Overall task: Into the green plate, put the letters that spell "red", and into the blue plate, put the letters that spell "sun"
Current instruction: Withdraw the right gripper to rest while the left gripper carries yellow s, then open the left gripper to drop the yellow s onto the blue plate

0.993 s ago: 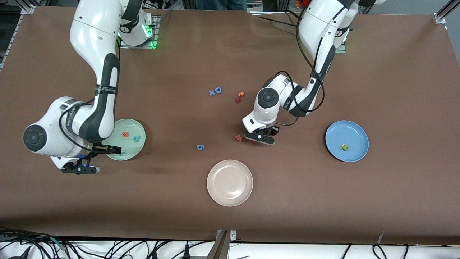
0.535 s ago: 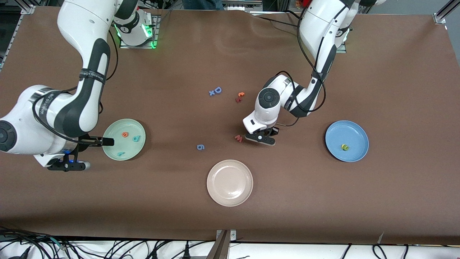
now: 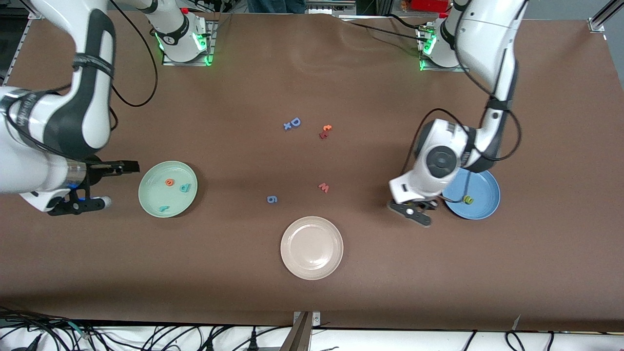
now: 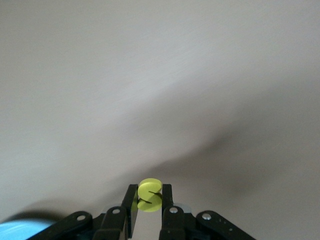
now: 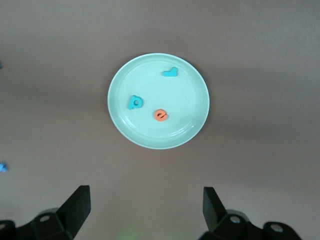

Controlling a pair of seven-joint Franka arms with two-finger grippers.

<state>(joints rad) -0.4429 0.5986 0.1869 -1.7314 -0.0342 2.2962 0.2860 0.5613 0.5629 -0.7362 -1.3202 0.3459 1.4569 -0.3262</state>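
The right gripper (image 3: 105,170) hangs over the table beside the green plate (image 3: 167,189), toward the right arm's end, its jaws spread wide and empty. On that plate lie the orange "e" (image 3: 169,183), the teal "d" (image 3: 185,187) and the teal "r" (image 3: 165,208). Mid-table sit a blue "D" (image 3: 295,122), an orange letter (image 3: 326,128), a red "w" (image 3: 323,187) and a beige plate (image 3: 311,247). The left gripper (image 3: 414,212) hovers just beside the blue plate (image 3: 482,195), jaws pinching a yellow letter (image 4: 149,195); a green letter (image 3: 468,199) rests on that plate
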